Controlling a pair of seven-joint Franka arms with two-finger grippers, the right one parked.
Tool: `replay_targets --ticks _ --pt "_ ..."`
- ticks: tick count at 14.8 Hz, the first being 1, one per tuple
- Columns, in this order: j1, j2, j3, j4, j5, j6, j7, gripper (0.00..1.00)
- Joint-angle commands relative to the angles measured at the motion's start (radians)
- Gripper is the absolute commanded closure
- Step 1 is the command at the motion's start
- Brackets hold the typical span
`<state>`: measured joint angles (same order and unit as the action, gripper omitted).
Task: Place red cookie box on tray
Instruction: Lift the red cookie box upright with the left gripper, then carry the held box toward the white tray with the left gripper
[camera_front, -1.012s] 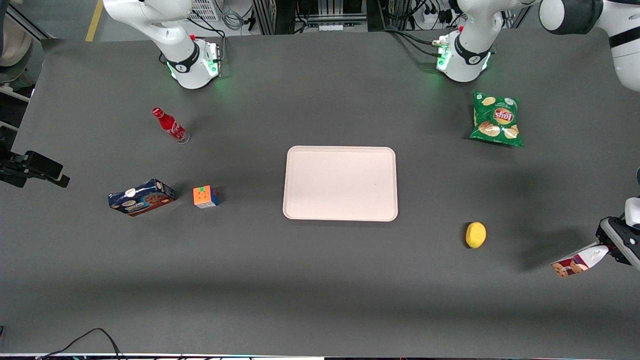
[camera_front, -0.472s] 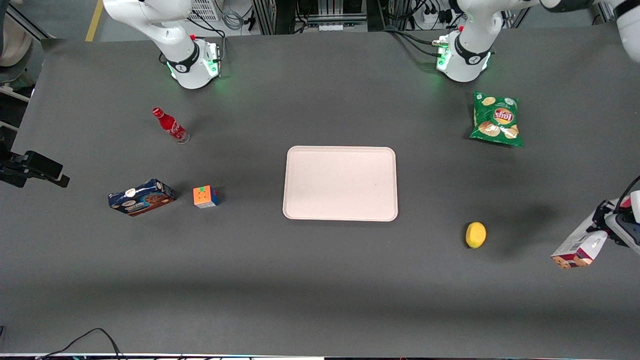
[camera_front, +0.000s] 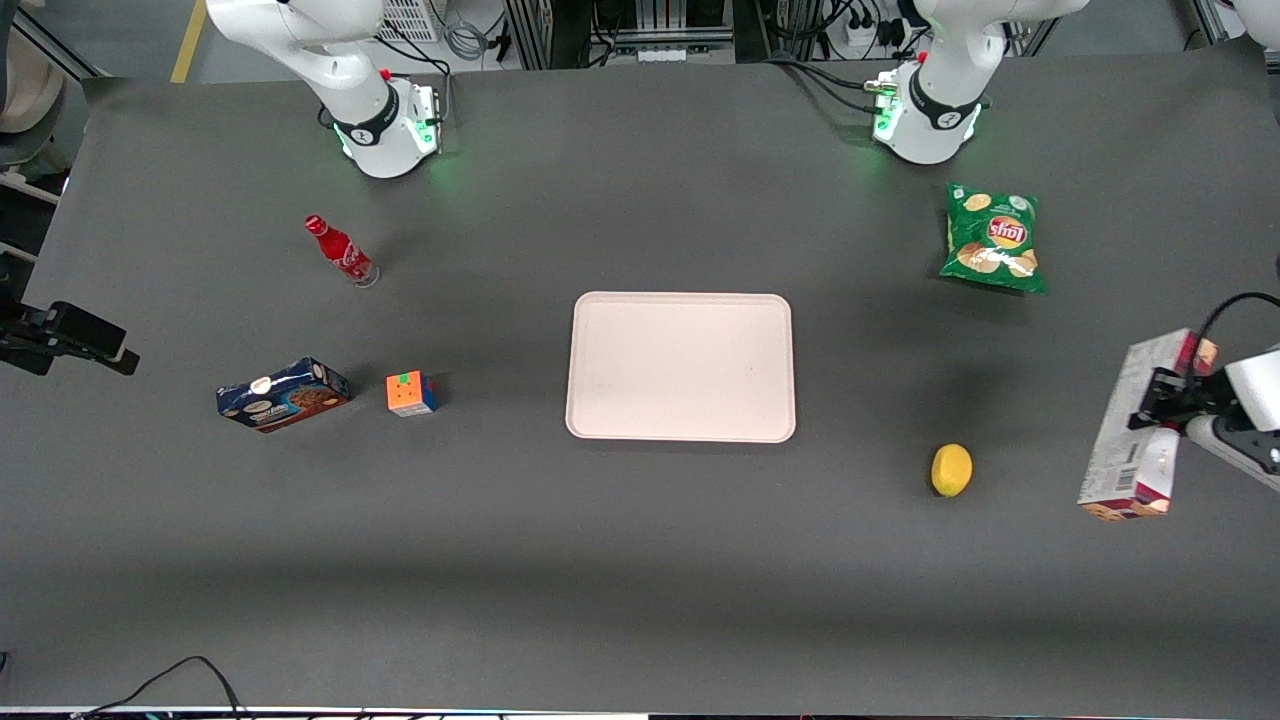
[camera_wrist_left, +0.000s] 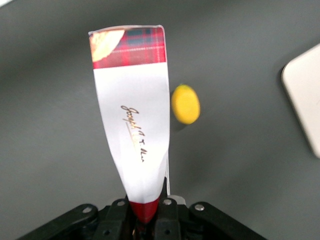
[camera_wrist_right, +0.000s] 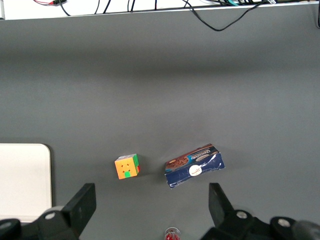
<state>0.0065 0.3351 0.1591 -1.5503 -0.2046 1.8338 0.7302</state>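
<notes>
While aloft: red cookie box (camera_front: 1133, 425) in tool (camera_front: 1160, 400) (tray (camera_front: 680, 366) seemingly bare).

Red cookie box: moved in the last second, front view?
Yes. The red cookie box, clamped in the gripper, has swung lengthwise and shifted farther from the camera, now spanning past the lemon toward the chips bag.

Red tartan cookie box (camera_wrist_left: 132, 125) with white band, pale pinkish-beige tray (camera_front: 680, 366), yellow lemon (camera_front: 951, 469).
</notes>
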Motion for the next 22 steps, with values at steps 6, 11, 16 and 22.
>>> replay_targets --ticks 6,11,16,22 --pt "-0.056 -0.206 -0.225 -0.220 0.092 0.005 -0.806 1.00" --pt "-0.102 -0.292 -0.326 -0.465 0.162 0.249 -1.057 1.00" --pt "-0.126 -0.275 -0.446 -0.528 0.229 0.379 -1.227 1.00" --pt "-0.215 -0.161 -0.512 -0.594 0.391 0.554 -1.498 1.00"
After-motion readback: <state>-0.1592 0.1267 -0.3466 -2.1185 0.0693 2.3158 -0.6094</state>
